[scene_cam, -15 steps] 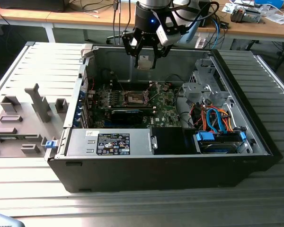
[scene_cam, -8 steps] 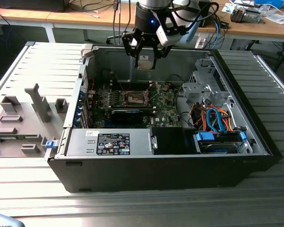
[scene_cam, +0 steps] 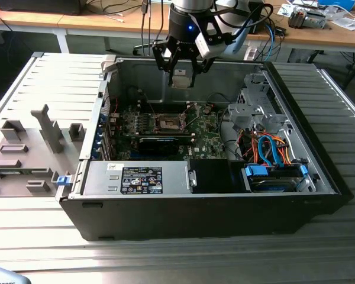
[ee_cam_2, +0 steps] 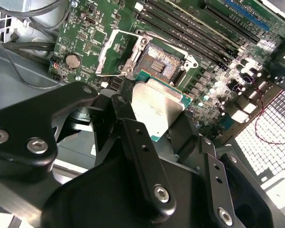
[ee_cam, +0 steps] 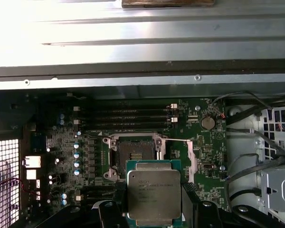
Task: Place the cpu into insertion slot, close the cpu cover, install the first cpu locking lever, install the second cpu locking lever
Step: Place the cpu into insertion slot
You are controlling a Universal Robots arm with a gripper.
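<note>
The cpu is clamped between the black fingers of the gripper. Its metal face shows in the first wrist view, its lower edge is cut off there, and the fingers hide its sides. The arm reaches down from above into the open computer case and holds the chip in the air above the bare insertion slot. The cpu cover stands flipped open beside the slot

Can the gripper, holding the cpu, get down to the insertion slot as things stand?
Probably yes. The gripper holds the cpu over the motherboard; the cover is swung open off the slot, and nothing shows between them.
</note>
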